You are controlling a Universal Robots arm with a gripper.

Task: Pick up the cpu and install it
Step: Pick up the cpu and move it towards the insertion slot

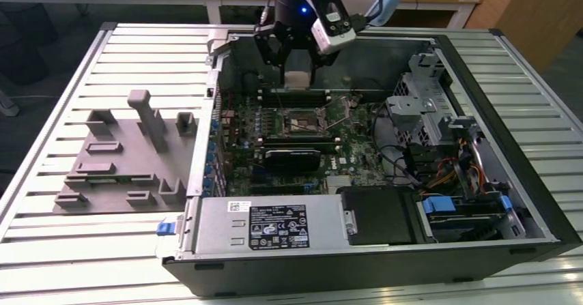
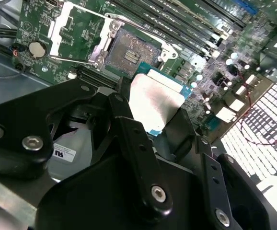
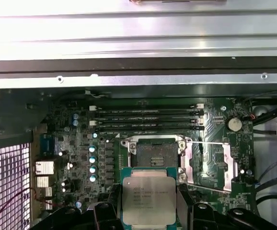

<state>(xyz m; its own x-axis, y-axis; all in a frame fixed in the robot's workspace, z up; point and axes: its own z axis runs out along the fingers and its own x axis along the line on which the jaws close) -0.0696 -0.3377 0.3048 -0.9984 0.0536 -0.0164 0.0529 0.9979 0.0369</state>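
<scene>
My gripper (image 1: 297,73) hangs over the rear of the open computer case, shut on the cpu (image 1: 298,80), a flat square chip with a silvery top plate. In both wrist views the black fingers (image 3: 185,203) press the chip's two opposite edges, and the cpu (image 3: 148,199) (image 2: 155,103) is held flat above the motherboard. The empty socket (image 3: 155,152) (image 2: 131,50) (image 1: 304,122) lies uncovered just beyond the chip, with its metal load plate (image 3: 210,163) swung open beside it. The chip is clear of the socket and not touching it.
Memory slots (image 3: 145,120) run along the socket's far side. A black heatsink block (image 1: 291,158) sits on the board in front of the socket. The power supply (image 1: 264,226) fills the case's front, drive cages and cables (image 1: 437,148) its right. A grey tray (image 1: 119,162) lies outside at the exterior view's left.
</scene>
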